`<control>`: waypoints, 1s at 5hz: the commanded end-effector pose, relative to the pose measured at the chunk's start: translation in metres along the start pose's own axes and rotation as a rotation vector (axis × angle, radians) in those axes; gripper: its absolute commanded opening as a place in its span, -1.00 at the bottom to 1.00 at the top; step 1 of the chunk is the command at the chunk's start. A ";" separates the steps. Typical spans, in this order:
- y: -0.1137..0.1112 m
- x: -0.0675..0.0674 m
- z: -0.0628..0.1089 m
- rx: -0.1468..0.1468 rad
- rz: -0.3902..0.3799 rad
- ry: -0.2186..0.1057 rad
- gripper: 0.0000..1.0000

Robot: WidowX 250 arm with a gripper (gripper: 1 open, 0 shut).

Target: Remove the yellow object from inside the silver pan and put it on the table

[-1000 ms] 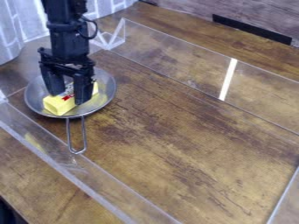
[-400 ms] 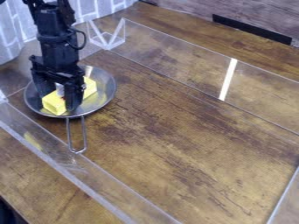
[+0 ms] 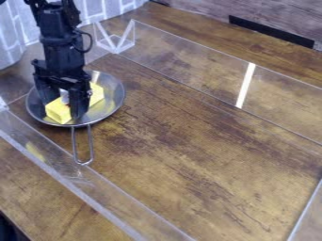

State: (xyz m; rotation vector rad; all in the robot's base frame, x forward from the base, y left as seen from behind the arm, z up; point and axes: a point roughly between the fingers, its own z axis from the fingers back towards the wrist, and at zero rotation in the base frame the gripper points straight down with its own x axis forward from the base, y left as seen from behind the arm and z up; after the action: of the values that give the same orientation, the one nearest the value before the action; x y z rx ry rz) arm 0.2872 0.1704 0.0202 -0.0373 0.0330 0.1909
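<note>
End effector (image 3: 62, 97) wide apart, straddling yellow object (image 3: 66, 109) inside silver pan (image 3: 108, 89).

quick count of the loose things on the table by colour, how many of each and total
yellow: 1, the yellow object, lying in the pan
silver: 1, the silver pan with its wire handle
total: 2
</note>
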 end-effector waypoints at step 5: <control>0.003 -0.006 -0.005 -0.069 0.010 -0.024 -1.00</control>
State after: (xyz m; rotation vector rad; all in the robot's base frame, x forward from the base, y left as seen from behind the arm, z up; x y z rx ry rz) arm 0.2873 0.1734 0.0200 -0.0922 -0.0132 0.2034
